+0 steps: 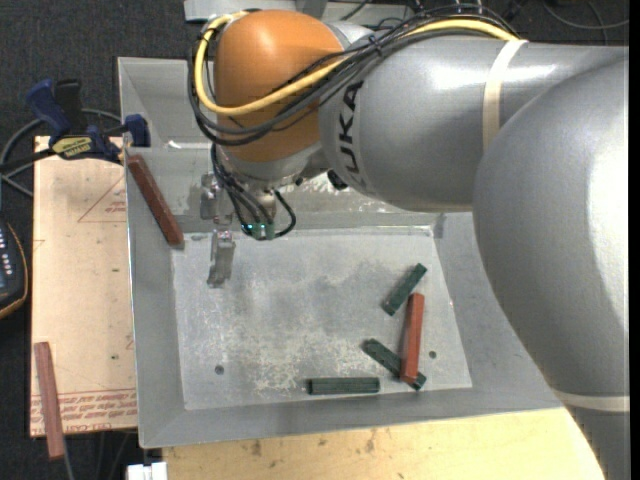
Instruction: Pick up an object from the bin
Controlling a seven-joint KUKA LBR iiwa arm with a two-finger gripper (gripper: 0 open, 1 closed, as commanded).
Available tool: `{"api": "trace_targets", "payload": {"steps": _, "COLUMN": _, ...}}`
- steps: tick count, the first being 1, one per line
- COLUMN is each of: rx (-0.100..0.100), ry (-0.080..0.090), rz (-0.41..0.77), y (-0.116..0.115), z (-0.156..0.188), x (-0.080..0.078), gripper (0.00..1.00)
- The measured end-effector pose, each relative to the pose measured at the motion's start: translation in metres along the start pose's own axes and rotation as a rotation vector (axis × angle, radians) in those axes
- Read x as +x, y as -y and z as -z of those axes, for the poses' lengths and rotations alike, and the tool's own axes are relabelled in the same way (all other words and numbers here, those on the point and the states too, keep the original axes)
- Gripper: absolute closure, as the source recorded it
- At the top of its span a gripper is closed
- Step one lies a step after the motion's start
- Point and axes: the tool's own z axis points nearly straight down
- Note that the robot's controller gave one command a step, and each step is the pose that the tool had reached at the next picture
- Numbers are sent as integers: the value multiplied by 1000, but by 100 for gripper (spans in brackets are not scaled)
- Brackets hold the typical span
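Observation:
My gripper (217, 271) hangs low over the bin's far left corner, just above the bare floor. A reddish-brown flat stick (156, 201) leans on the bin's left wall, a short way to the left of the gripper and apart from it. I see nothing held in the gripper.
At the near right of the bin lie a dark green bar (404, 288), a red bar (411, 338) and a second green bar (390, 360) crossing under its near end. A third green bar (343, 386) lies along the near wall. The arm covers the bin's far right.

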Motion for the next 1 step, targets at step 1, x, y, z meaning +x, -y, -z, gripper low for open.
{"api": "trace_targets", "payload": {"steps": 1, "rx": 1, "ry": 2, "rz": 541, "y": 13, "z": -111, "x": -20, "gripper": 0}}
